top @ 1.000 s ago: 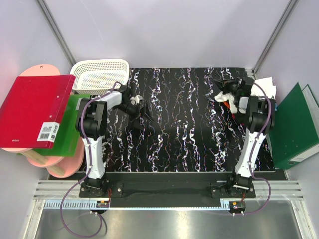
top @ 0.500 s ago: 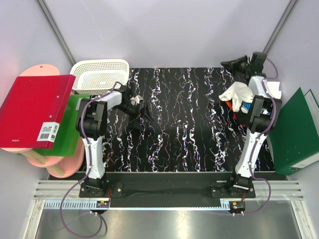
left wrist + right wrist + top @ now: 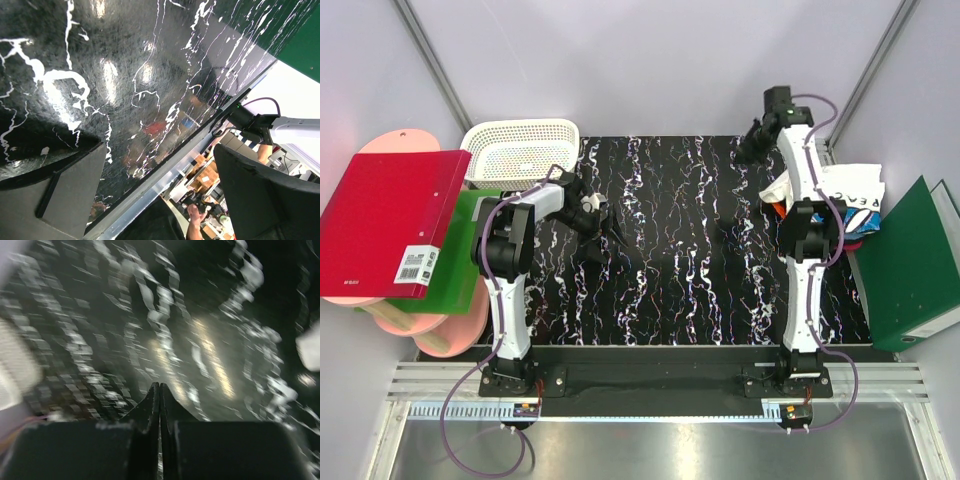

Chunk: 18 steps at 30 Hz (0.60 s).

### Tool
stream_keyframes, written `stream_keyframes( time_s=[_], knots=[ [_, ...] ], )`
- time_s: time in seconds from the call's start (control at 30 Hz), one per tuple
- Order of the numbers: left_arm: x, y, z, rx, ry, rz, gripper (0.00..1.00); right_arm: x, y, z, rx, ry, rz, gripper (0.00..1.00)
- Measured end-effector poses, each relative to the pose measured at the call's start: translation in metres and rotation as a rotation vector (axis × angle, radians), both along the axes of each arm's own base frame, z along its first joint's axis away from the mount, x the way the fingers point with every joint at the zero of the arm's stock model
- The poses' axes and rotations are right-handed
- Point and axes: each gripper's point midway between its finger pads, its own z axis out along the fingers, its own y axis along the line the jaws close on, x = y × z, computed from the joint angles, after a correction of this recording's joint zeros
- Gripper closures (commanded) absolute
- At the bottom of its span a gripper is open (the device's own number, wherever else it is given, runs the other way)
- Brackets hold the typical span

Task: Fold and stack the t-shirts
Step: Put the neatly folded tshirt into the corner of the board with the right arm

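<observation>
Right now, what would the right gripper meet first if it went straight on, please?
Probably the black marbled table; the shut right gripper points at it, though blur hides depth.

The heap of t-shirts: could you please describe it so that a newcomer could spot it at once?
On the black white-veined table, look to the far right edge. Under the right arm, beside the stiff dark green binder, lies a crumpled heap of cloth t-shirts. Only it is rumpled, topped by white cloth with dark lettering.

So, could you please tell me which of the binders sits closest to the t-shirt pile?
The dark green binder at the right edge, right beside the t-shirts; the red binder and bright green binder lie far left.
</observation>
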Motion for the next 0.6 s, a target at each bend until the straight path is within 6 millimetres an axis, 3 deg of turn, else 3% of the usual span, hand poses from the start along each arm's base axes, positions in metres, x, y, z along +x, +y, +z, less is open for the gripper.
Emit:
stream_keyframes(
  time_s=[0.1,0.23,0.43,0.6],
  knots=[
    [-0.001,-0.001,0.000,0.001,-0.001,-0.006,0.01,-0.035,-0.008,-0.042,-0.148,0.171,0.008,1.00],
    [-0.002,-0.002,0.000,0.001,0.000,-0.009,0.01,-0.069,-0.027,-0.076,-0.301,0.326,0.018,1.00],
    [-0.004,-0.003,0.000,0.003,0.002,-0.015,0.01,-0.081,-0.057,-0.089,-0.455,0.395,-0.007,1.00],
    [-0.004,-0.003,0.000,0.004,0.000,-0.017,0.01,-0.086,-0.071,-0.118,-0.532,0.466,-0.018,1.00]
  ],
)
